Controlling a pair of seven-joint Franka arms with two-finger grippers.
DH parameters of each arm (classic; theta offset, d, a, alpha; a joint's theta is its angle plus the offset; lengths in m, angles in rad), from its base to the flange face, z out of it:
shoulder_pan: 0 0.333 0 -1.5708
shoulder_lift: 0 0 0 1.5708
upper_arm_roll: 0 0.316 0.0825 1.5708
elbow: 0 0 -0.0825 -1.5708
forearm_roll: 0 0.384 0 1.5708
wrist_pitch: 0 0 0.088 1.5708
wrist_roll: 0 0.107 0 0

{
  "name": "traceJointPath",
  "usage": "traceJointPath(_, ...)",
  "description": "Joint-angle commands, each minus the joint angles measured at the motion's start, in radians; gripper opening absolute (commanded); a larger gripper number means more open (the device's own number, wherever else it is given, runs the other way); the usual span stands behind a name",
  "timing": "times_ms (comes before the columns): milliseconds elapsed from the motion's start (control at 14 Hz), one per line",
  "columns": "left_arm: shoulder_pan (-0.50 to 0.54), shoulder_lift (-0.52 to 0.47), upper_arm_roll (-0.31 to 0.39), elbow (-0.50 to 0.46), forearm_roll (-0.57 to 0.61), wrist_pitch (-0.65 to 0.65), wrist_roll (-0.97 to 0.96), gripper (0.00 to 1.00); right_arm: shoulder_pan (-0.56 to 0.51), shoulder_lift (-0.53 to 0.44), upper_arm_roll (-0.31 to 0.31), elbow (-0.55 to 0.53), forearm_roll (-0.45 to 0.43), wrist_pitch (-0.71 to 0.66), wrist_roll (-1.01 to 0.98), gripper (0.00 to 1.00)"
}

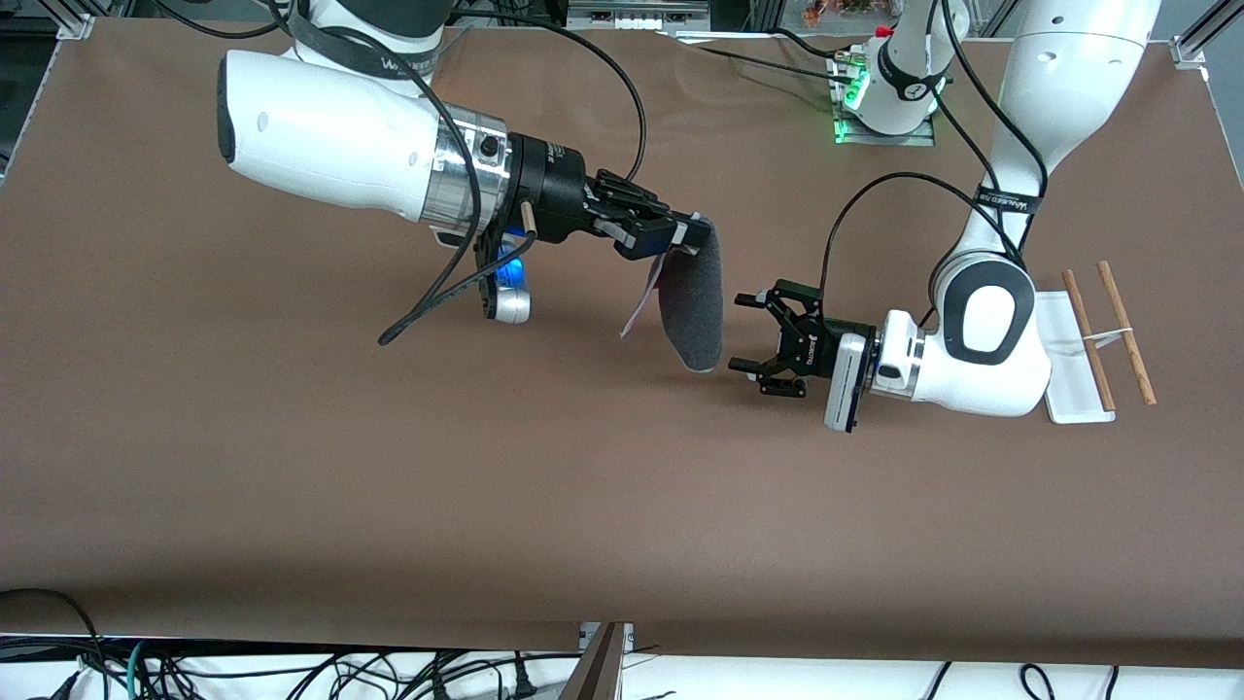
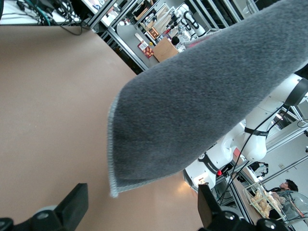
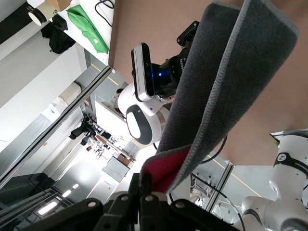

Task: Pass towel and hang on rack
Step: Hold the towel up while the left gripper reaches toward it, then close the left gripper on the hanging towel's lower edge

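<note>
The brown desk (image 1: 292,467) spreads under both my arms. My right arm reaches in from its base and holds its end effector (image 1: 692,233) up over the middle of the desk — fingers pinched shut on one end of the towel (image 1: 692,309). The towel hangs folded from that grip, dark grey face outward with a pale stitched edge, and a strip of pink-red shows on the inner side near the pinch (image 3: 166,171). Its lower end hangs free above the desk, touching nothing.

My left end effector (image 1: 746,332) lies level just beside the hanging towel, toward my left arm's end of the desk, jaws spread wide with the fingertips (image 2: 72,204) apart and nothing between them. In the left wrist view the grey cloth (image 2: 202,101) fills most of the space ahead of those open fingers, not yet touched.

The rack (image 1: 1088,342) stands near the left arm's end of the desk — a flat white base with two thin wooden rods (image 1: 1125,331) joined by a white piece, bare.
</note>
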Motion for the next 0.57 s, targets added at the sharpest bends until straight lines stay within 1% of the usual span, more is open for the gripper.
traceJointPath(0,-0.026,-0.002,-0.002,0.016,-0.025,0.011,0.045,1.00,0.001,0.009,0.012,0.014,0.015,0.008,0.007,0.00)
traceJointPath(214,-0.026,0.000,-0.002,0.016,-0.026,0.011,0.061,0.99,0.001,0.008,0.012,0.014,0.015,0.008,0.007,0.00)
traceJointPath(286,-0.028,-0.002,-0.002,0.016,-0.028,0.019,0.062,0.98,0.001,0.008,0.012,0.014,0.015,0.008,0.007,0.00)
traceJointPath(357,-0.029,-0.005,-0.003,0.016,-0.028,0.022,0.068,0.86,0.001,0.008,0.012,0.014,0.015,0.008,0.007,0.00)
traceJointPath(429,-0.029,-0.005,-0.008,0.016,-0.026,0.020,0.090,0.68,0.001,0.008,0.012,0.014,0.015,0.008,0.009,0.00)
traceJointPath(500,-0.028,-0.005,-0.023,0.014,-0.028,0.019,0.131,0.49,0.001,0.008,0.012,0.014,0.015,0.008,0.009,0.00)
